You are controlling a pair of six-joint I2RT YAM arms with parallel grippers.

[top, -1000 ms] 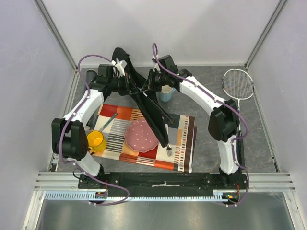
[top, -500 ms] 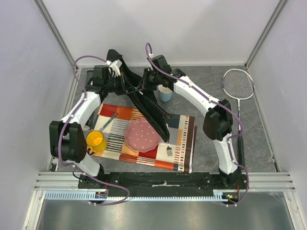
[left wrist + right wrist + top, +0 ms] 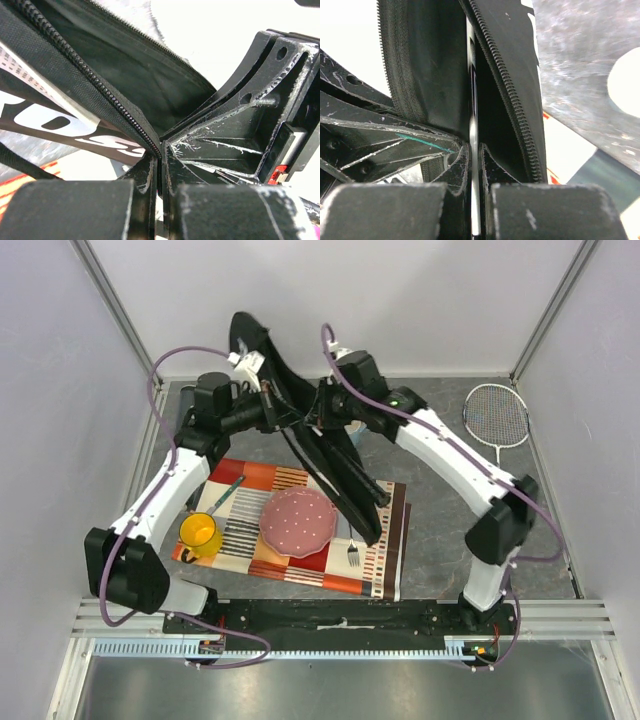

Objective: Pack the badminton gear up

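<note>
The left claw (image 3: 160, 155) is pinching shut on the zippered edge of the black racket bag (image 3: 348, 483). The bag is hanging tilted at the far middle of the surface (image 3: 440, 530), with its near end reaching over the striped placemat (image 3: 385, 555). The right claw (image 3: 474, 150) is clamping shut on a thin shaft (image 3: 471, 75) running into the bag's open mouth. One racket (image 3: 497, 415) is lying far right, well apart.
</note>
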